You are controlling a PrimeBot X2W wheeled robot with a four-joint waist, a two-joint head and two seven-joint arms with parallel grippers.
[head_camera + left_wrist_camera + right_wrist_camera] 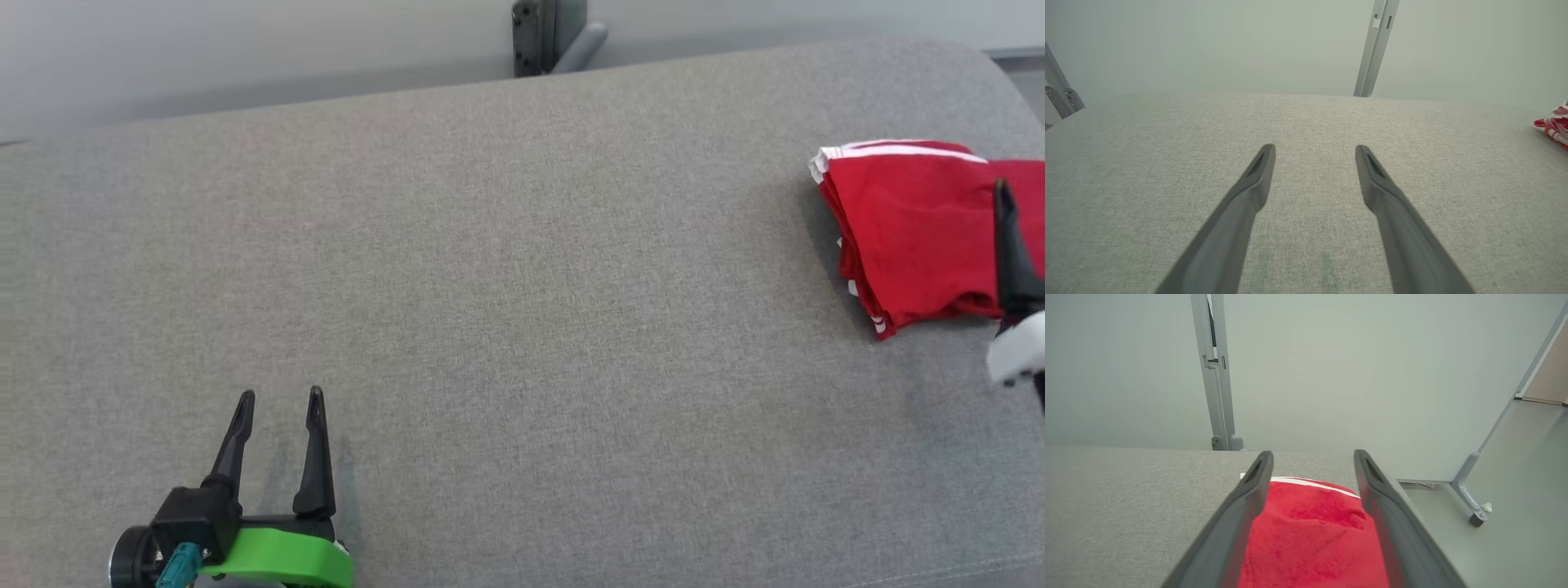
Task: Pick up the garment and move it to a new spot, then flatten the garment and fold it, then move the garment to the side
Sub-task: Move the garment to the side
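Note:
The garment (910, 233) is red with white stripes and lies folded at the right edge of the grey cushioned surface (522, 327). A sliver of the garment (1553, 126) shows at the right edge of the left wrist view. One dark finger (1012, 253) of my right gripper stands over the garment's right part at the head view's edge. In the right wrist view my right gripper (1312, 455) is open, its fingers spread above the garment (1312, 535) with nothing pinched. My left gripper (279, 400) is open and empty at the lower left, and its fingers (1257, 175) hover over bare fabric.
A grey wall runs behind the surface, with a dark bracket and metal post (549, 37) at the back. To the right the surface ends, and a panel's caster foot (1474, 516) stands on the floor. Bare fabric spans the middle and left.

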